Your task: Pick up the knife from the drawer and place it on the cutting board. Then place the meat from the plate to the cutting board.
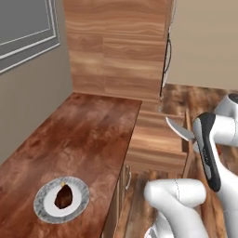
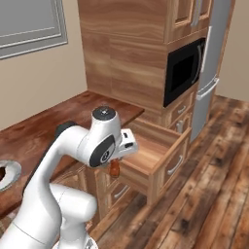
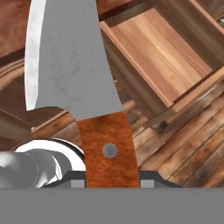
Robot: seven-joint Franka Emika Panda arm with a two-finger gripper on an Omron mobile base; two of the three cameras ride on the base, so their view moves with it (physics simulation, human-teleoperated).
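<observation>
The fingers (image 3: 111,186) clamp the knife (image 3: 83,87) by its wooden handle, leaving the blade free ahead of them. The open drawer (image 3: 162,52) lies beyond and below; the meat (image 1: 63,196) waits on its plate (image 1: 44,204) on the tabletop (image 1: 83,135).

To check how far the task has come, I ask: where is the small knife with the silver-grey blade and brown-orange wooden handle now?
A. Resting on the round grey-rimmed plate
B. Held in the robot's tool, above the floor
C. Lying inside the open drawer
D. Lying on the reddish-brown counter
B: in the hand view the small knife with the silver-grey blade and brown-orange wooden handle rises straight from the tool, and the open light wooden drawer beyond it holds nothing.
</observation>
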